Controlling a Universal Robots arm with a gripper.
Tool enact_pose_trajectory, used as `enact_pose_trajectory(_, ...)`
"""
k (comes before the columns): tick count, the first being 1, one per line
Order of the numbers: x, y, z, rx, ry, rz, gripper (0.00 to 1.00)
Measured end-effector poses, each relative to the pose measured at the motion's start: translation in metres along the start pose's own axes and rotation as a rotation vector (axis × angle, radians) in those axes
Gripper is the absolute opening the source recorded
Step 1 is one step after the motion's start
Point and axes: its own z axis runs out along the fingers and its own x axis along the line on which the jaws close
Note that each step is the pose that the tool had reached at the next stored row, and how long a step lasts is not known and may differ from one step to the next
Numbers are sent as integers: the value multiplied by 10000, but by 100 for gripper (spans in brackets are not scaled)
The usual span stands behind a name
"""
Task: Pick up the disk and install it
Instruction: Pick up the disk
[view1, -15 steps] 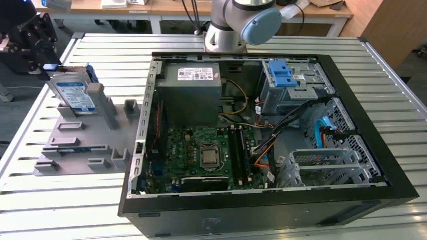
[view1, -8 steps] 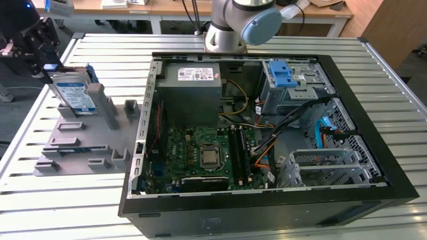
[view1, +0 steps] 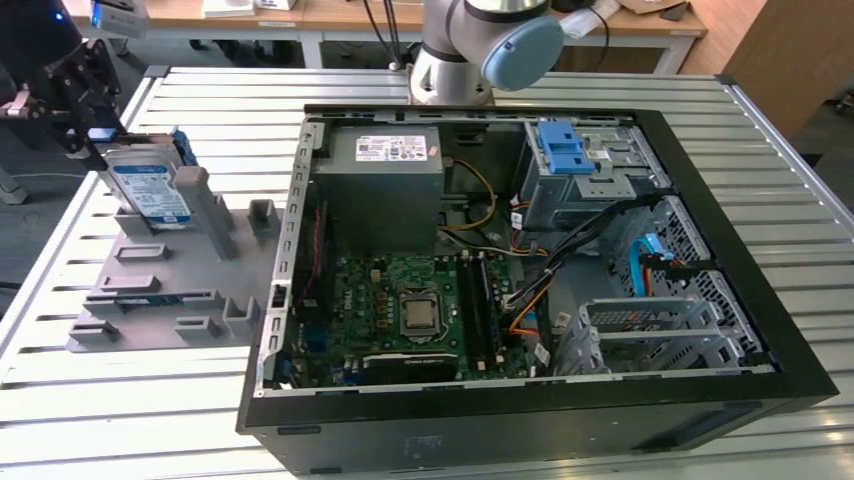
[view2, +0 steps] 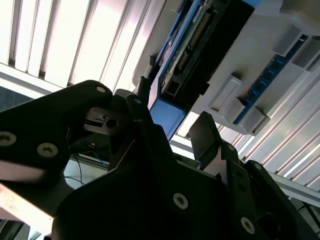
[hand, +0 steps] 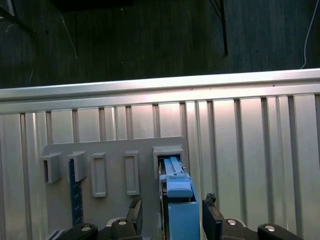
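The disk (view1: 150, 190) stands on edge in a slot of the grey holder (view1: 160, 295) at the exterior view's left; its white-and-blue label faces the camera. My gripper (view1: 103, 138) hangs right over the disk's upper end. In both wrist views the black fingers (hand: 136, 209) stand on either side of the disk's blue-railed edge (hand: 177, 210), with a gap on each side. The gripper (hand: 172, 205) is open around the disk (view2: 172, 112) and grips nothing. The disk's connector edge (view2: 192, 50) runs away from the fingers (view2: 205, 132).
The open computer case (view1: 747, 250) lies on the slatted metal table (view1: 107, 430), right of the holder. Inside are a grey power supply (view1: 387, 190), a motherboard (view1: 400, 310), a blue latch (view1: 567, 150) on the upper bay and a metal drive cage (view1: 654, 330). The arm's base (view1: 461, 50) stands behind the case.
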Motion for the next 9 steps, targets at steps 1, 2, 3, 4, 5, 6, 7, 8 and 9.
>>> enact_pose_trajectory(1,-4,1,3,0,0,1,59)
enact_pose_trajectory(2,-9,2,7,0,0,1,59)
enact_pose_trajectory(3,-16,3,10,0,1,-2,59)
enact_pose_trajectory(4,-22,3,14,0,0,-4,59)
enact_pose_trajectory(5,-27,6,20,2,-1,-3,59)
enact_pose_trajectory(6,-31,9,24,-1,0,-3,59)
enact_pose_trajectory(7,-35,10,29,-1,1,-4,59)
enact_pose_trajectory(8,-36,12,38,0,0,-5,59)
enact_pose_trajectory(9,-37,14,46,0,0,-5,59)
